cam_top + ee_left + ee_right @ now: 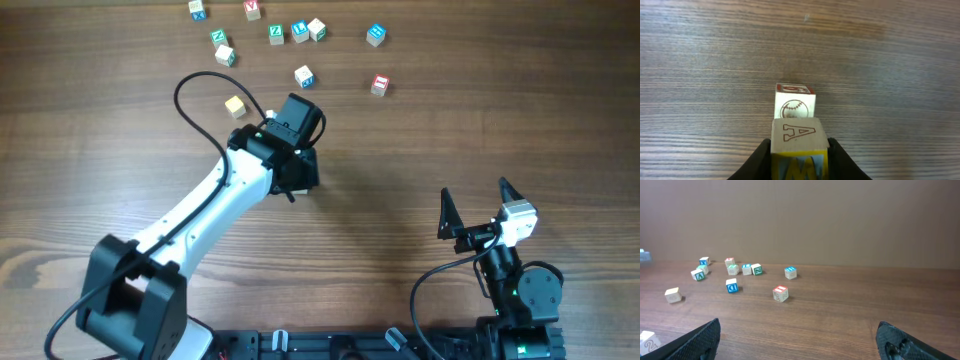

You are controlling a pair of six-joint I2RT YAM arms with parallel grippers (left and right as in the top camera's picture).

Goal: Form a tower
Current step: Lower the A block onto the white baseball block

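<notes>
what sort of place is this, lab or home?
Likely a robot lab bench: wood-grain table, two mounted arms, loose letter cubes scattered before a blank wall.

Your right tool (797, 330) stands wide open. Its two dark fingers (702, 340) poke in at eight and four o'clock, with bare table (840, 310) between them. A blue-topped cube (790, 272) sits almost dead centre. At seven o'clock of it, a little nearer to you, is a red-topped cube (780, 293). A blue-lettered cube (731, 285) lies at nine o'clock of that one, well apart. Farther back at nine o'clock, a loose cluster of cubes (733, 269) shows green, blue and red faces. At eight o'clock of the cluster a plain pale cube (673, 295) sits alone. Another pale cube (647, 341), bearing a dark mark, is cut off by the frame edge at nine o'clock of the eight-o'clock finger. A brown wall (800, 215) fills twelve o'clock.
</notes>
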